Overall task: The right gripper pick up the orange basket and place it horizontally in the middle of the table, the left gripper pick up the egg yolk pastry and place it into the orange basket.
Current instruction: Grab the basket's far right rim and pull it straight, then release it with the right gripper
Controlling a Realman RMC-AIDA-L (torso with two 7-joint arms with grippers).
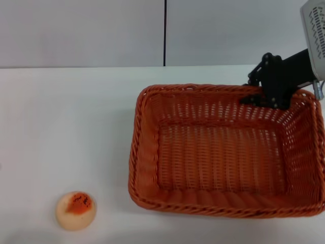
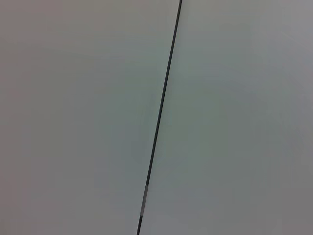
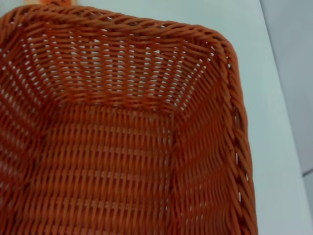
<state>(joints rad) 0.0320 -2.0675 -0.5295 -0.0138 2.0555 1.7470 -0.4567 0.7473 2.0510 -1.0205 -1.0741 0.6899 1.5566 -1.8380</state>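
No legible text, labels, brand marks, numbers or signs in any view. Checked: orange basket (image 1: 223, 152) weave, egg yolk pastry (image 1: 76, 210) at lower left of the head view, tabletop (image 1: 66, 127), and white vented housing (image 1: 315, 23) at upper right. All unmarked.

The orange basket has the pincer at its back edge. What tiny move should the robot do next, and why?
Probably drag the orange basket toward the robot's left. The right pincer sits at its far rim, though whether it grips cannot be told. The basket lies toward the table's right side, not the middle, and is empty. The egg yolk pastry waits near the front left.
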